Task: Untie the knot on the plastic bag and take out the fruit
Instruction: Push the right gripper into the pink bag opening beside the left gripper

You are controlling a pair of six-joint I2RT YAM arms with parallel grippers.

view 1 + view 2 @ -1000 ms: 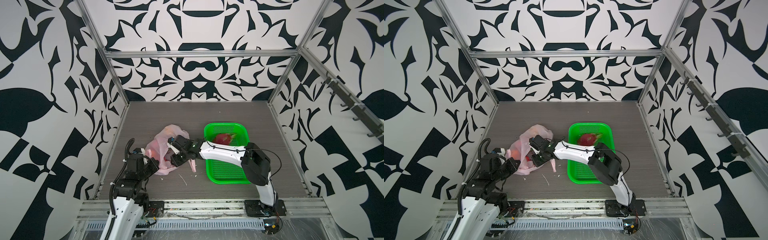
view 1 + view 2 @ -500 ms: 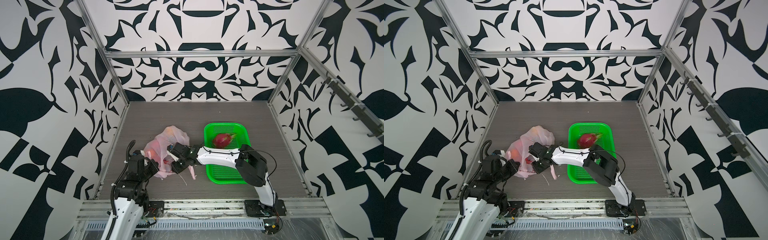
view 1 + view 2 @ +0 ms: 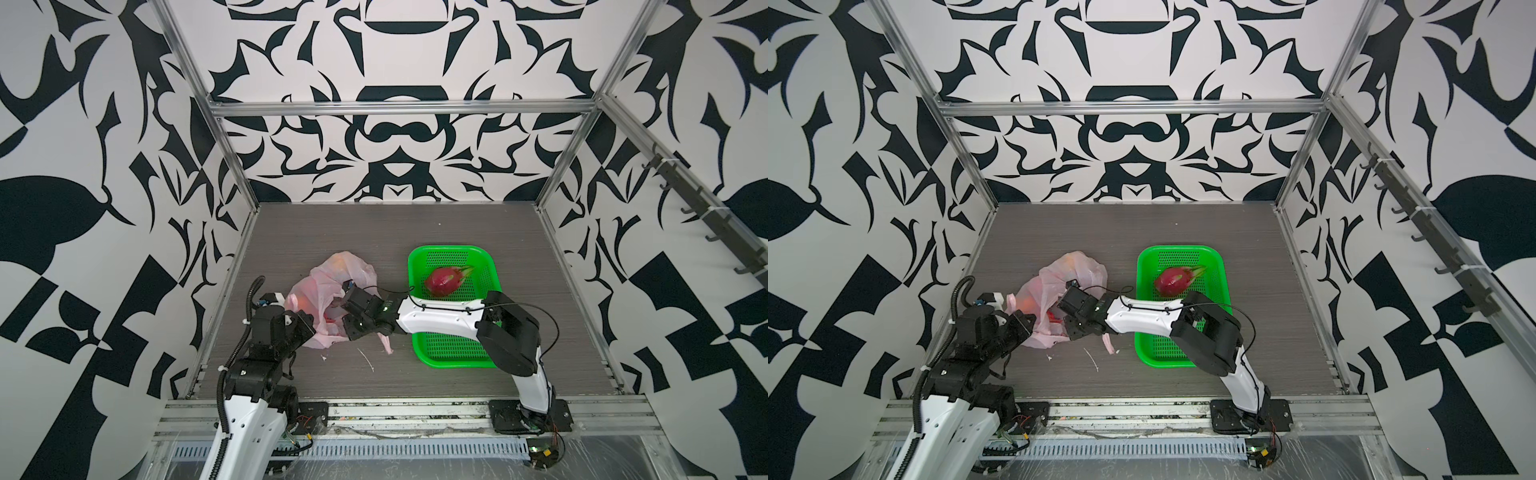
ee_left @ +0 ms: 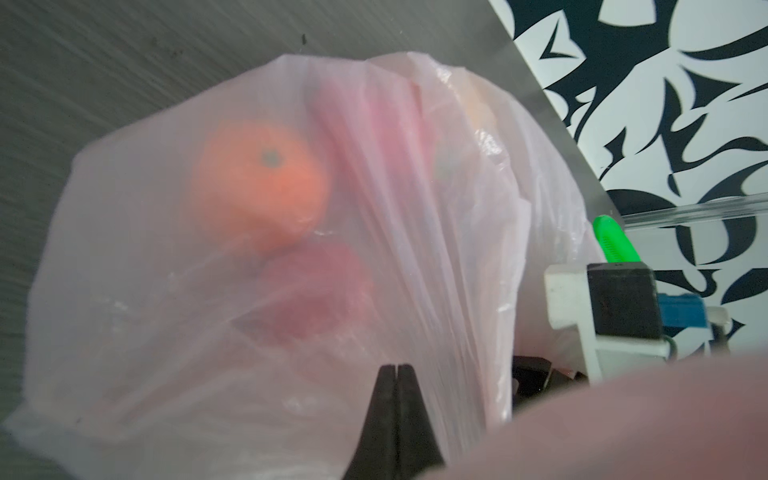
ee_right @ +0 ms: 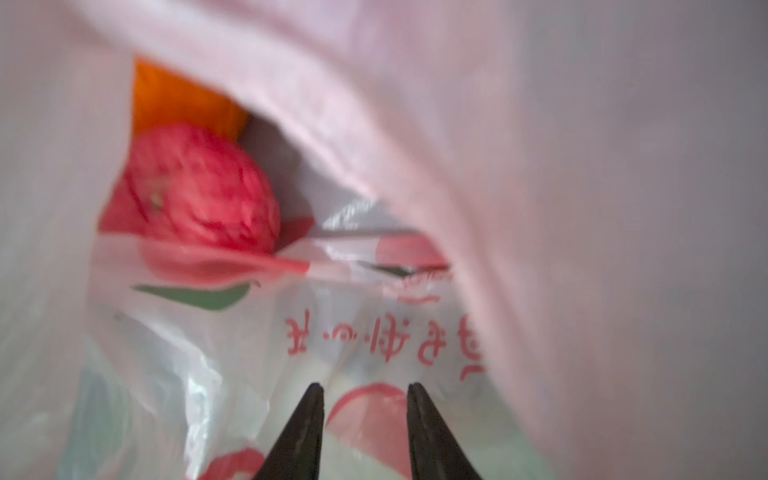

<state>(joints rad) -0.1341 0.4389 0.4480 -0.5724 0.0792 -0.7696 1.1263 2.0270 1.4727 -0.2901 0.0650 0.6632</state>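
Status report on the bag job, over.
Left gripper shut on plastic bag. Right gripper open inside bag, facing red fruit. Dragon fruit in basket. Nothing blocking.

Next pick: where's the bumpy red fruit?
The fruit sits inside the plastic bag, left of the green basket in both top views; right wrist view: against an orange, beyond the left pincer.
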